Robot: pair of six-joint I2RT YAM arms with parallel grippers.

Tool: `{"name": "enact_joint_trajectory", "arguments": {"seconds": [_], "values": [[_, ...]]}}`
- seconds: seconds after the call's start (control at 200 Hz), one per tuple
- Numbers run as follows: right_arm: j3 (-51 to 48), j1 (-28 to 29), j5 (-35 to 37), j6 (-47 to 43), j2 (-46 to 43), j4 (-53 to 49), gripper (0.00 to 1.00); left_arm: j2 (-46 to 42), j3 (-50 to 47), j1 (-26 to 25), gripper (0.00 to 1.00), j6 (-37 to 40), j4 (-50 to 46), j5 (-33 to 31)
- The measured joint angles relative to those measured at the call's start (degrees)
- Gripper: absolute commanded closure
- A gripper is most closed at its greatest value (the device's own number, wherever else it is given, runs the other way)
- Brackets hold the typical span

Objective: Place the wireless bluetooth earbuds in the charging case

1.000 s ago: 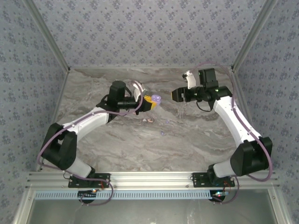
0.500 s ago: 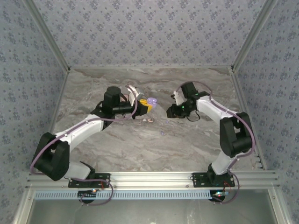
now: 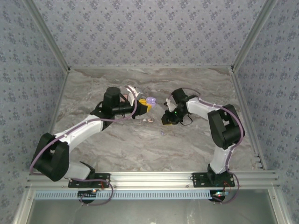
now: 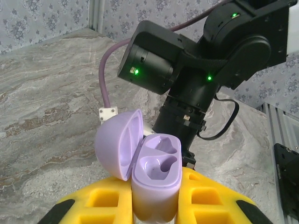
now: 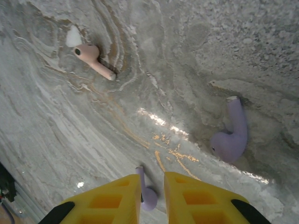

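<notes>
Your left gripper [image 3: 146, 105] is clamping the lilac charging case [image 4: 156, 175] by its lower body between the yellow fingers; the lid [image 4: 114, 147] is standing open on its hinge and both wells [image 4: 158, 161] are showing empty. Your right gripper [image 5: 152, 189] is hanging low over the marble table [image 5: 210, 42] with its fingers set at a narrow gap, and the near lilac earbud [image 5: 147, 197] is lying in that gap; I am not able to tell whether the pads are pinching it or merely flanking it, since a sliver of space is showing on one side. The far lilac earbud [image 5: 230, 137] is lying apart on the table off to one side, and the pink earbud [image 5: 92, 57] is lying well beyond it; neither is being touched. In my judgement you are dealing with very light, hard, glossy pieces; they are likely to squirt out of a heavy pinch or to roll on their rounded heads. The stem is offering the straighter purchase, so you are better served taking hold across it just below the bulb, with modest force; by colour, I am judging the lilac pieces to be the ones for this case.
</notes>
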Motion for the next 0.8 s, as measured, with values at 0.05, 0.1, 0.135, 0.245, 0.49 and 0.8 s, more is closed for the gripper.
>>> {"name": "enact_joint_trajectory", "arguments": {"seconds": [0.05,0.1,0.135,0.245,0.49,0.8], "values": [[0.0,0.3,0.4,0.0,0.7,0.0,0.78,0.0,0.0,0.0,0.88,0.0,0.0,0.0],[0.1,0.6,0.9,0.0,1.4,0.1,0.78,0.0,0.0,0.0,0.88,0.0,0.0,0.0],[0.1,0.8,1.3,0.2,1.7,0.1,0.78,0.0,0.0,0.0,0.88,0.0,0.0,0.0],[0.1,1.0,3.0,0.4,2.1,0.1,0.79,0.0,0.0,0.0,0.88,0.0,0.0,0.0],[0.8,1.0,9.0,1.2,2.1,-0.4,0.8,0.0,0.0,0.0,0.88,0.0,0.0,0.0],[2.2,0.7,15.0,2.6,2.1,-1.1,0.81,0.0,0.0,0.0,0.88,0.0,0.0,0.0]]}}
